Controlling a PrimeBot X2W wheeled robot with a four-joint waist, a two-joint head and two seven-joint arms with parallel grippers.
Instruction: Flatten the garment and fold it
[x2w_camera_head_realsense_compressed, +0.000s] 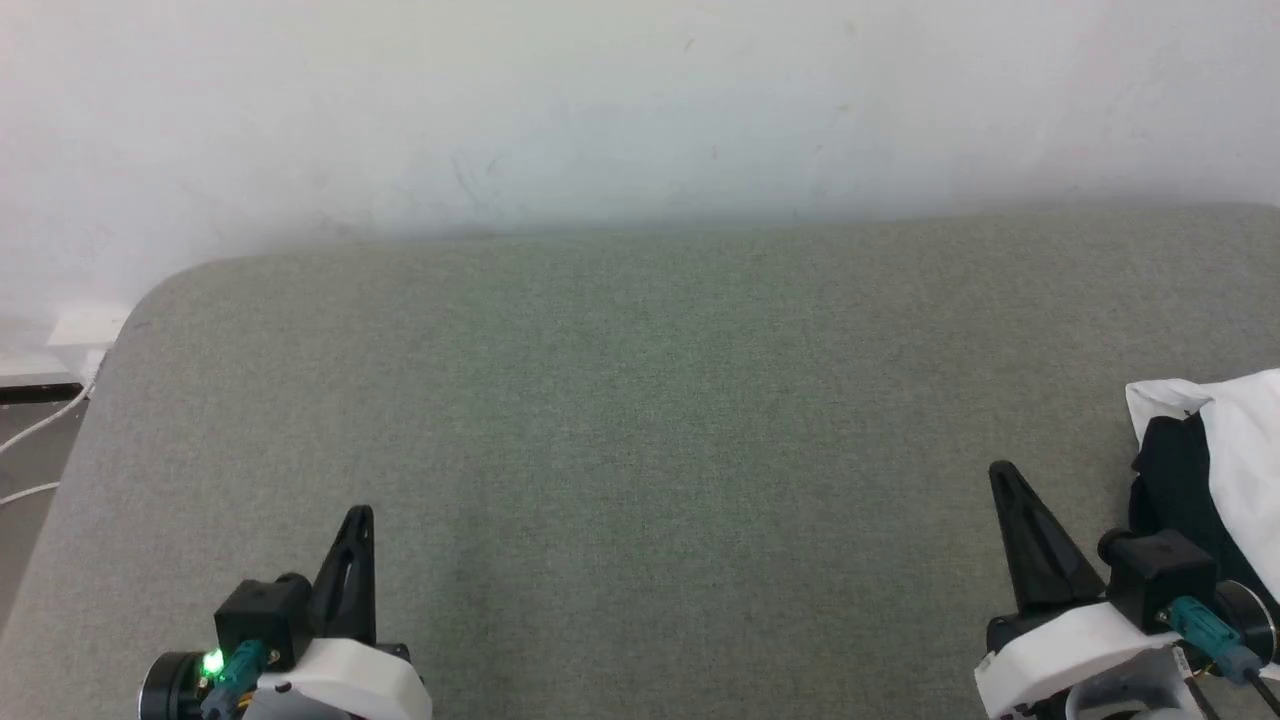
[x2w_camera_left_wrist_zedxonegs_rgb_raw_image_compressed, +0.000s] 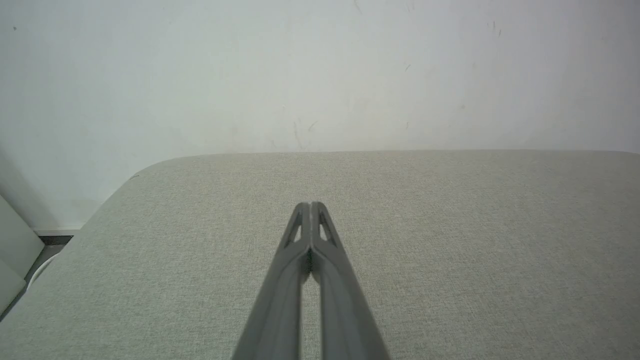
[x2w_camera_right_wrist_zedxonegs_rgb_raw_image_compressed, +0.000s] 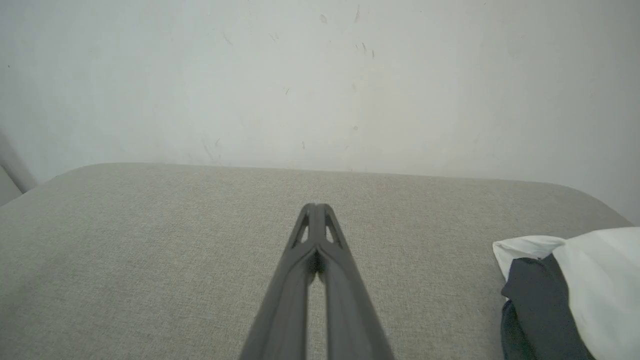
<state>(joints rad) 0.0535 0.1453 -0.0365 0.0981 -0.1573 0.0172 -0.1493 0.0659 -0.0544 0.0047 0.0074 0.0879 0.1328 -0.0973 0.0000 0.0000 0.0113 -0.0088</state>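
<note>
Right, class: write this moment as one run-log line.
stage: not started | left gripper: shut, empty | right gripper: shut, empty | garment: crumpled on grey surface, robot's right, untouched

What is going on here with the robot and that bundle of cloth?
The robot's left gripper and right gripper are both shut and hold nothing, pointing ahead over a grey padded surface. The garment, white and black, lies bunched at the right of the surface beside the right gripper, not yet flattened or folded.

The garment (x2w_camera_head_realsense_compressed: 1235, 440) lies far right on the cushion (x2w_camera_head_realsense_compressed: 640, 450) — beside the right gripper (x2w_camera_head_realsense_compressed: 1002, 476); wall (x2w_camera_head_realsense_compressed: 640, 100) behind.
</note>
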